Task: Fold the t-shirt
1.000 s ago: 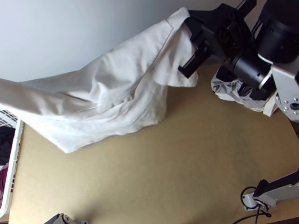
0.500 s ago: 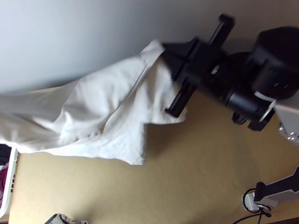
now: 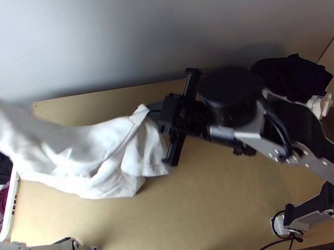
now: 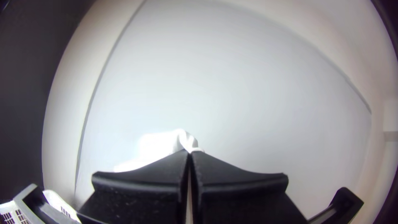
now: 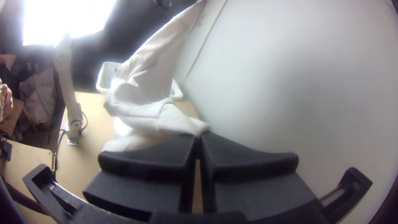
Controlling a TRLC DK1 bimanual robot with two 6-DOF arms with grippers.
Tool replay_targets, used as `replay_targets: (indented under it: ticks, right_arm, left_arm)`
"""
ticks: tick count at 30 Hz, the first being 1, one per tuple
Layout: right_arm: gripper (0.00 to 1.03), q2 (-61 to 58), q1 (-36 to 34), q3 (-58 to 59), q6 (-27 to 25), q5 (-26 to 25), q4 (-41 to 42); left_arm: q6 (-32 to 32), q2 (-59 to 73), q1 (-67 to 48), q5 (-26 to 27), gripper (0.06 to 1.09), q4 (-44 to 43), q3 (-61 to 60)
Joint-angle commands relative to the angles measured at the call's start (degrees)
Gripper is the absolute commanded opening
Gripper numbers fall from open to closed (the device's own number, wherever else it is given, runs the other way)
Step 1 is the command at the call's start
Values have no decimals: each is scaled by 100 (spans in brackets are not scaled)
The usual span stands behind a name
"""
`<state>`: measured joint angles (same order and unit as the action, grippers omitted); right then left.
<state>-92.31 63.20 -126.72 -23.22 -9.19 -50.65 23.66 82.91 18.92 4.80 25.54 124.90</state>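
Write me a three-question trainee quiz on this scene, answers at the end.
1. Multiple choice: what does the right gripper hold?
a) a cable
b) the white t-shirt
c) a black cloth
2. True or false: the t-shirt lies spread flat on the table.
3. Fill in: the basket at the top view's left edge is ____ in colour.

Key: 1 b; 2 false; 3 white.
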Motion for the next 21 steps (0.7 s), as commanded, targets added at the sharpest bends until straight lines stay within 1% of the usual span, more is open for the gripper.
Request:
replay_targets:
  ticks: [1, 5, 8, 16, 21]
  right_arm:
    - [3, 29, -985, 736, 354, 647, 135]
    - [3, 214, -1653, 1527, 362, 945, 583]
    - [3, 363, -2066, 2204, 397, 1077, 978]
    - [3, 811, -2901, 4032, 661, 1244, 1769]
    - [3, 1049, -3402, 4911, 688, 1341, 1945]
  left_arm:
    - [-397, 726, -1294, -383, 9, -163, -625]
    - [-608, 1306, -1813, -585, 9, -304, -686]
    - [-802, 1763, -2226, -726, 9, -471, -678]
    - [-1021, 2836, -3122, -735, 9, -726, -678]
    - [-1179, 3372, -3518, -735, 9, -1060, -660]
